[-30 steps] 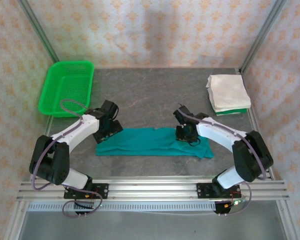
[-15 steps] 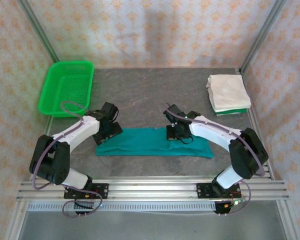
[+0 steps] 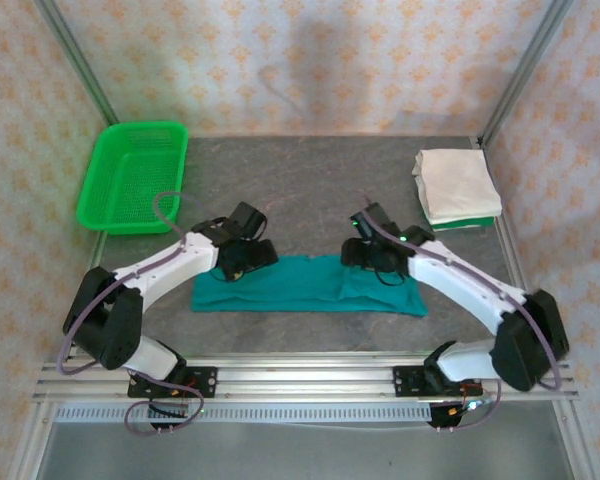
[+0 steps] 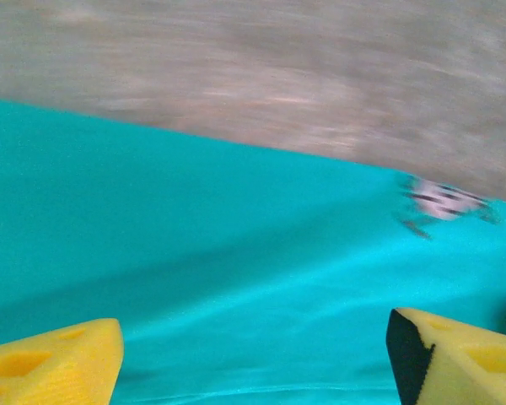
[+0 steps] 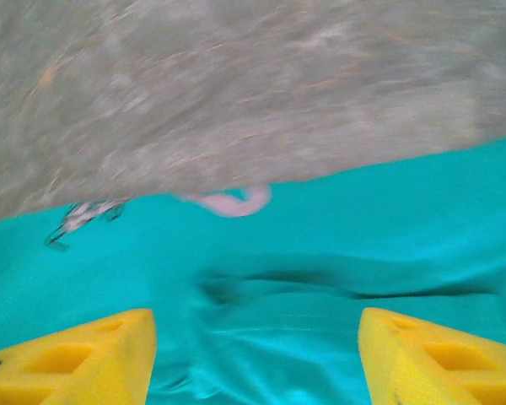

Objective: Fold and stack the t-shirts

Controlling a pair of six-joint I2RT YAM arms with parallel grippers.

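At the middle of the table [image 3: 310, 190], a teal t-shirt [image 3: 310, 284] is lying folded into a band, its long axis running 9 o'clock to 3 o'clock. The left gripper [image 4: 253, 350] and right gripper [image 5: 253, 354] are hanging over it, jaws spread wide, holding nothing. White t-shirts [image 3: 456, 185] are sitting stacked at 2 o'clock.

The grey, stone-patterned counter [image 3: 310, 190] carries three things. A teal t-shirt [image 3: 300, 285] lies flattened in a long band across the near middle. A green mesh basket [image 3: 130, 180] sits at the far left corner. At the far right rests a stack of folded t-shirts [image 3: 455, 185], cream on top, with a green one [image 3: 467, 224] lowest, against the counter.
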